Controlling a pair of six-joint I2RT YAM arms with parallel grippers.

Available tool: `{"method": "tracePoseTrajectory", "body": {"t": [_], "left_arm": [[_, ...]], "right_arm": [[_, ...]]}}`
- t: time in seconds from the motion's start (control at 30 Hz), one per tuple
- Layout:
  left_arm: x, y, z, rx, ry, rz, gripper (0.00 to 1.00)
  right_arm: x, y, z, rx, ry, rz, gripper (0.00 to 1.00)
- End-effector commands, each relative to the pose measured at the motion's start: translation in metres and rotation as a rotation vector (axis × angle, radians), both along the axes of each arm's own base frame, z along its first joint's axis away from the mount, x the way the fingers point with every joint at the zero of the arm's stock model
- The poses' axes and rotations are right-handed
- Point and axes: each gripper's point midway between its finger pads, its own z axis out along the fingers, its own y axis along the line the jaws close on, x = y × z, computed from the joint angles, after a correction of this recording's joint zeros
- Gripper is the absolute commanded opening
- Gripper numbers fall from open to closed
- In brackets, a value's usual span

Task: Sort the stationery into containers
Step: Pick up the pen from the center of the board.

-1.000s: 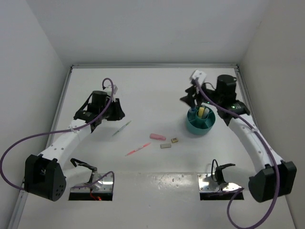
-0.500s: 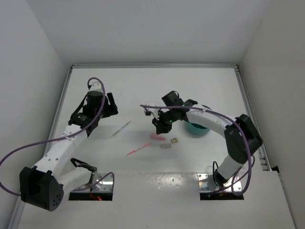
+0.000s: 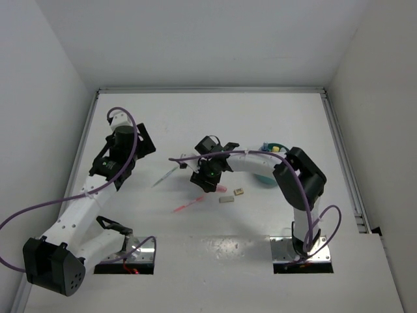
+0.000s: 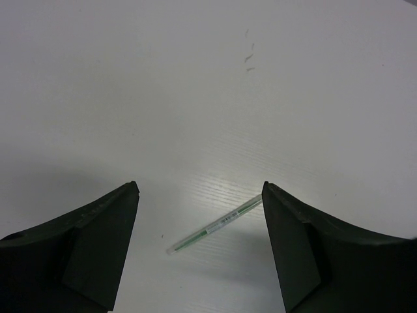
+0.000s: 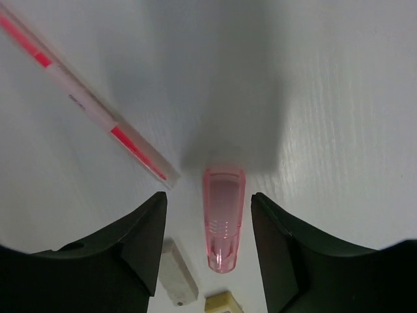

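Observation:
My right gripper (image 3: 210, 183) is open, low over the table, with a short pink stick (image 5: 223, 217) lying between its fingers, not gripped; the stick shows partly in the top view (image 3: 221, 188). A thin pink pen (image 5: 85, 100) lies beside it (image 3: 188, 205). A grey block (image 5: 176, 280) (image 3: 226, 199) and a tan block (image 5: 223, 304) (image 3: 239, 191) lie close by. My left gripper (image 4: 199, 195) is open above a thin green-and-white pen (image 4: 215, 225) (image 3: 166, 175). The teal cup (image 3: 267, 177) is mostly hidden behind my right arm, with items poking out.
The white table has raised rails along its left edge (image 3: 85, 143) and right edge (image 3: 339, 143). White walls close in the back and sides. Purple cables (image 3: 26, 202) loop from both arms. Metal base plates (image 3: 130, 251) sit at the near edge.
My right arm has swung left from the cup to the middle of the table and come down over the pink stick. My left gripper has drawn back to the left, away from the green-and-white pen.

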Motion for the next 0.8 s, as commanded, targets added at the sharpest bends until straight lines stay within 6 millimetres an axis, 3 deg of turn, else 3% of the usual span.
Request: {"method": "tracePoseTrajectory", "body": {"t": [0.0, 0.57, 0.67, 0.77], "left_arm": [[0.0, 0.002, 0.013, -0.012, -0.036, 0.017, 0.82], [0.001, -0.001, 0.009, -0.012, -0.024, -0.004, 0.82], [0.001, -0.003, 0.009, -0.016, -0.022, -0.012, 0.82], [0.001, -0.003, 0.009, -0.016, -0.022, -0.012, 0.82]], "right_arm": [[0.016, 0.001, 0.004, -0.038, -0.07, -0.052, 0.55], [0.015, -0.012, -0.026, -0.141, -0.064, -0.064, 0.53], [0.011, -0.013, -0.03, -0.147, -0.042, -0.058, 0.46], [0.001, -0.016, -0.036, -0.164, 0.012, -0.033, 0.22]]}}
